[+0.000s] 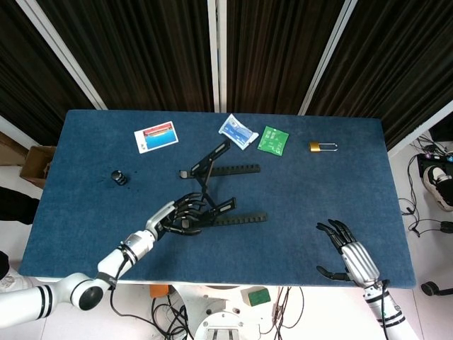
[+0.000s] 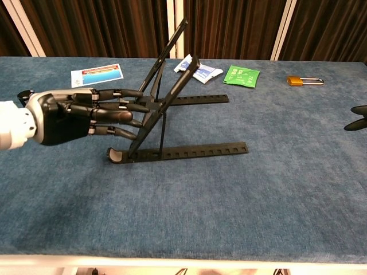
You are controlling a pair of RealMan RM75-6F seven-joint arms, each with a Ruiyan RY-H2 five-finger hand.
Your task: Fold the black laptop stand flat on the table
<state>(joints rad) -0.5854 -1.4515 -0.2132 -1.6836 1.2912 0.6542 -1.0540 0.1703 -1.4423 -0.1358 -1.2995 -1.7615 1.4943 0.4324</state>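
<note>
We find the black laptop stand propped open at mid-table, left hand with fingers spread against its raised arms, right hand open and idle; we judge it light, rigid, hinged—best pressed near the upper bars.

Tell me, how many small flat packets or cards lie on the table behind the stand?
3: a red-and-blue card at the rear left, a blue-and-white packet behind the laptop stand, and a green packet beside it.
</note>
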